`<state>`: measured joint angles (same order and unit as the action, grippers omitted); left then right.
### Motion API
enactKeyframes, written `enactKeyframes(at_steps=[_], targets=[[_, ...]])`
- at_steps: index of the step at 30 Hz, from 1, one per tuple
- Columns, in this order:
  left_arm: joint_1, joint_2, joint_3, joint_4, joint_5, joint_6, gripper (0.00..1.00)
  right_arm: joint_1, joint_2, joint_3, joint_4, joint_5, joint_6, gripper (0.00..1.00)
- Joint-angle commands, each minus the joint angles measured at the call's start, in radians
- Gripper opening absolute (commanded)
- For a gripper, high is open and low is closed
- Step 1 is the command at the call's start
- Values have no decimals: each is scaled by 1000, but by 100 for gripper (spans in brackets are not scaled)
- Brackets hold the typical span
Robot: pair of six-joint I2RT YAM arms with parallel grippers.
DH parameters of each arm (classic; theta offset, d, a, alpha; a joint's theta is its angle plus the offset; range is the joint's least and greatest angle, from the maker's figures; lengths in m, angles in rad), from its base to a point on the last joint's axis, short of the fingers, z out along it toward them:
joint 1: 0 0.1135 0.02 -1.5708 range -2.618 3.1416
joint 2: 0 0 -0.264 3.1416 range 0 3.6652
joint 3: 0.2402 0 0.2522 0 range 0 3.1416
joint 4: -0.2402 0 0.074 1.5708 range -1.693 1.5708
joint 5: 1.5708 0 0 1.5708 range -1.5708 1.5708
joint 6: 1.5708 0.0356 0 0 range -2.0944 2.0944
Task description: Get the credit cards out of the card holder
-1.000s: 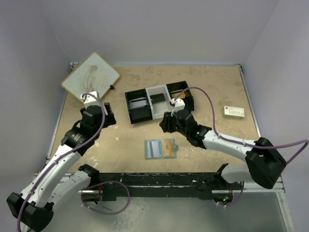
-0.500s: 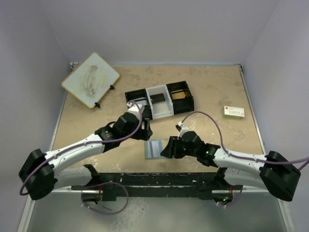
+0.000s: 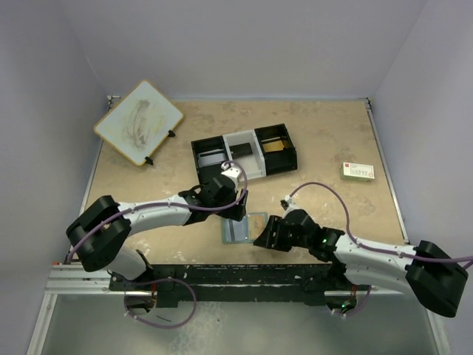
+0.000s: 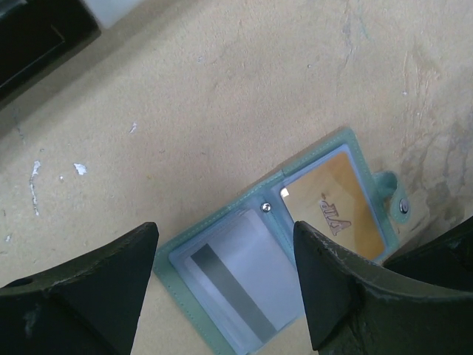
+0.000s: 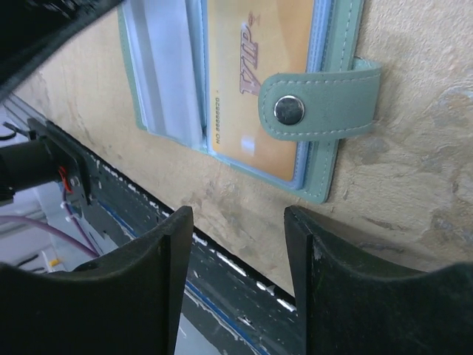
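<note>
Card holder (image 3: pixel 240 229) lies open and flat on the tabletop (image 3: pixel 332 140), near its near edge and about midway between left and right. We find its pocket side facing up. Both credit cards sit inside the pockets. The orange-gold card (image 4: pixel 336 211) occupies the half that carries the clasp tab (image 5: pixel 318 100). The pale grey card (image 4: pixel 236 274), marked by a dark stripe, occupies the other half. The tab sticks out from the holder's edge beside the orange-gold card, with its snap showing.

The left tool (image 3: pixel 235 211) hangs over the far edge of the card holder. Its jaws stand wide apart, with nothing between them. In the left wrist view the two fingers frame the open holder without touching it, as far as we can tell.

The right tool (image 3: pixel 260 235) sits low at the right near corner of the holder, just beside the tab. Its jaws are parted to a moderate width and hold nothing. The right wrist view shows only tabletop and the black rail between its fingers.

A three-compartment tray (image 3: pixel 244 154), black at both ends and white in the middle, stands farther back, apart from the holder. A small white box (image 3: pixel 358 171) with red and green print lies well to the right. A pale board (image 3: pixel 139 122) rests at the far left corner.
</note>
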<state>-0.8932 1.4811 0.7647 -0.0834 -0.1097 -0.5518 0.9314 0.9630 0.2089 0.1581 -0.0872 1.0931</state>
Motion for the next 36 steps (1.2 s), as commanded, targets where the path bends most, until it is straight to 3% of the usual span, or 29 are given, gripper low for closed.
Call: enactKeyframes(at_steps=[1, 4, 8, 14, 18, 26, 30, 36], targets=[[-8, 38, 14, 79, 32, 38, 72, 3, 33, 2, -26, 75, 68, 57], [-11, 60, -9, 95, 48, 33, 71, -37, 75, 13, -6, 85, 44, 59], [-15, 28, -83, 142, 66, -1, 69, -187, 165, 18, 66, 9, -28, 57], [-26, -46, -198, 220, 144, -64, 67, -229, 279, 63, 202, -16, -31, 57], [-79, -83, -243, 254, 141, -120, 65, -239, 396, 147, 217, -49, -87, 57], [-239, -176, -372, 354, -28, -322, 62, -240, 545, 307, 155, -86, -255, 56], [-303, -147, -374, 431, -83, -366, 62, -231, 630, 397, 160, -171, -391, 53], [-376, -20, -296, 532, -120, -394, 62, -163, 702, 460, 156, -235, -460, 51]])
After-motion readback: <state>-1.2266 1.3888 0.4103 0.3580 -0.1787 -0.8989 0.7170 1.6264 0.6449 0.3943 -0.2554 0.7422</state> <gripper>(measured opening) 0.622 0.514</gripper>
